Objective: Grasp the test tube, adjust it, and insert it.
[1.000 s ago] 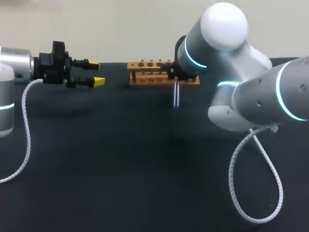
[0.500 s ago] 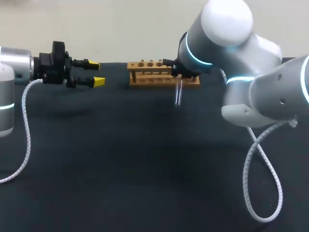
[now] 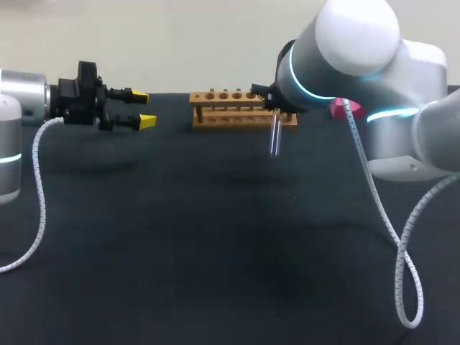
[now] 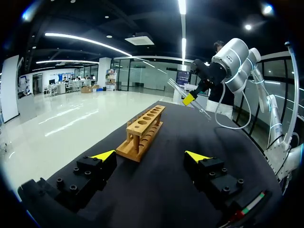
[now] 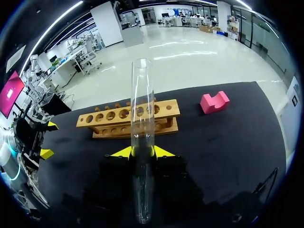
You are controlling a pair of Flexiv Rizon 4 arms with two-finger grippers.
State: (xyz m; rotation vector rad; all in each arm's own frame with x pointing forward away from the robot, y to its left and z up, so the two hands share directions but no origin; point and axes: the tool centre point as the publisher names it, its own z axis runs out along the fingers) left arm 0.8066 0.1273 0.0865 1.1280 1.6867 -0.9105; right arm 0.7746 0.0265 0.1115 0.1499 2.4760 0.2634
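On your dark desk, the tube hangs clearly tilted, clamped in the right tool. It has drifted rightward to the rack's right end, so insertion remains. Your left tool gapes wide, well apart.

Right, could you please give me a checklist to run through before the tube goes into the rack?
1. Clear glass test tube gripped by the right jaws: ok, both yellow tips touch it.
2. Tube over a hole of the wooden rack: not ok, it hangs short of the rack.
3. Tube upright: not ok, tilted in the left wrist view.
4. Visible holes free: ok.
5. Left jaws out of the way: ok, open, beyond the rack's other end.
6. Pink notched block clear: ok, apart from the rack.
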